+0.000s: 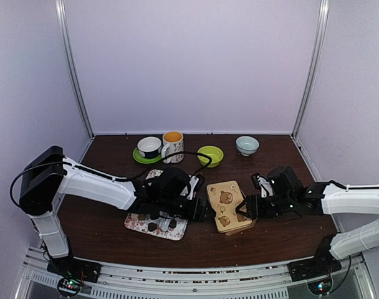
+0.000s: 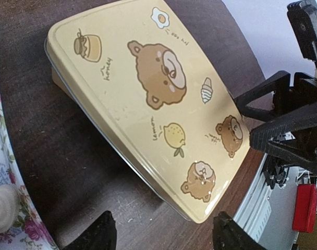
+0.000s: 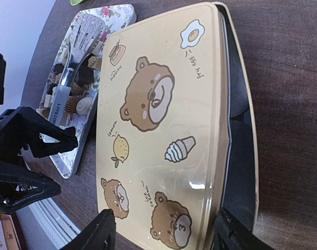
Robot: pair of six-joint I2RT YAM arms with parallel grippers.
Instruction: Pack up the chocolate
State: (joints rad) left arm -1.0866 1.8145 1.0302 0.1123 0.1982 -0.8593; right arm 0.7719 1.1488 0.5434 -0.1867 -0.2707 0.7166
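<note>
Nearest me, the left arm reaches in from the left and the right arm from the right. Their wrists face each other across the tin on the dark tabletop. The wrist views agree. The left jaws are spread wide and grip nothing, with one long side of the tin just ahead of them. The right jaws are part open, with a corner of the lid between them, at the opposite side. The bear-printed lid sits askew on the tin, so a dark strip of the base shows along one long side.

Just left of the tin, partly under the left wrist, lies the floral tray. The chocolate is on it: dark, brown and cream pieces in a loose heap, with the metal tongs lying across them.

Farther back, a row stands near the rear wall: a cup on a green saucer, a mug with an orange inside, a green bowl and a pale bowl, all well apart from the arms.
</note>
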